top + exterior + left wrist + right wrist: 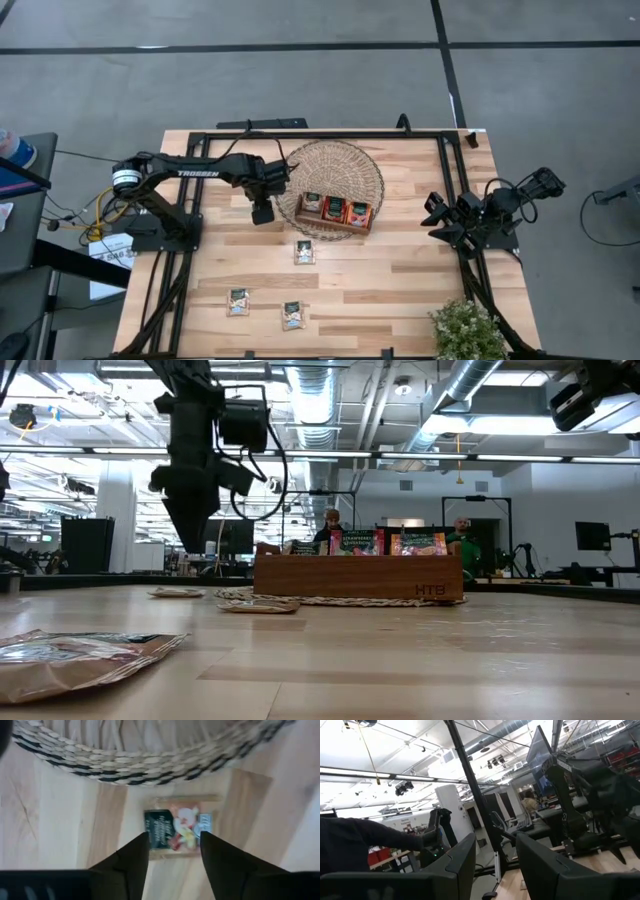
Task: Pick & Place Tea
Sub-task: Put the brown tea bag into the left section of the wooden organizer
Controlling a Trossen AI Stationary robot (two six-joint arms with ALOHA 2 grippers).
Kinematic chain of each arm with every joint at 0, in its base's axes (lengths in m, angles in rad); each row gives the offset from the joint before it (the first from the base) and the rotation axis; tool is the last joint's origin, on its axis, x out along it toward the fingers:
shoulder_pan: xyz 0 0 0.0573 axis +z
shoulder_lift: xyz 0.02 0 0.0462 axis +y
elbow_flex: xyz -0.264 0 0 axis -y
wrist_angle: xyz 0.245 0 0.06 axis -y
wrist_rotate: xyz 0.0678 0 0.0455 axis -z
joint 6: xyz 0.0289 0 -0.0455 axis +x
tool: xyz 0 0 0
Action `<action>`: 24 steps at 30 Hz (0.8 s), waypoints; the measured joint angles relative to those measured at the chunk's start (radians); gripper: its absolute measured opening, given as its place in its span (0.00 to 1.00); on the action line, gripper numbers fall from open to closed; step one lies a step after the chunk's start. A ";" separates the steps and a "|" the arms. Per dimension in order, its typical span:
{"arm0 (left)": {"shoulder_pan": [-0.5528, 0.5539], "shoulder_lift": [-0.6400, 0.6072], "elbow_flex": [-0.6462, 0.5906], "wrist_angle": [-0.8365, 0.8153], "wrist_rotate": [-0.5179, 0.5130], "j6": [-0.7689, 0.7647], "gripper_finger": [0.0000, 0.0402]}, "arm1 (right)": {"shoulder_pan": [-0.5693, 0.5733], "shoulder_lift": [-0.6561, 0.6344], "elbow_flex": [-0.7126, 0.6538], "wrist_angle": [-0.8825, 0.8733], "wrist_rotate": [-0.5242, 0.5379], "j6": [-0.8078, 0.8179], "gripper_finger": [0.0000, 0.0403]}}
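Arms first: the left arm (pixel 190 172) reaches across the table (pixel 400 280) toward the woven mat (pixel 330 172), its left gripper (pixel 173 851) parted and empty above a tea sachet (pixel 177 826). The right gripper (pixel 495 865), parked aside, stands parted, holding nothing. Three more sachets fill the wooden tray (pixel 335 224).

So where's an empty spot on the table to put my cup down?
Bare wood lies between the tea packets and the right arm's base, up to the plant. The strip left of the basket is crowded: the left arm's open fingers hang there.
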 joint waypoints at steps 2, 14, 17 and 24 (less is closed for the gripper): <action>0.019 0.007 -0.027 0.032 0.001 0.019 0.44 | 0.000 0.000 0.000 0.000 -0.002 0.000 0.33; 0.105 0.006 -0.077 0.106 0.068 0.040 0.44 | 0.000 0.000 0.000 -0.001 -0.002 0.000 0.33; 0.109 0.032 -0.077 0.105 0.065 0.042 0.44 | 0.000 0.000 0.000 -0.001 -0.002 0.000 0.33; 0.107 0.135 -0.163 0.199 0.057 0.043 0.44 | 0.000 0.000 0.000 0.000 -0.002 0.001 0.33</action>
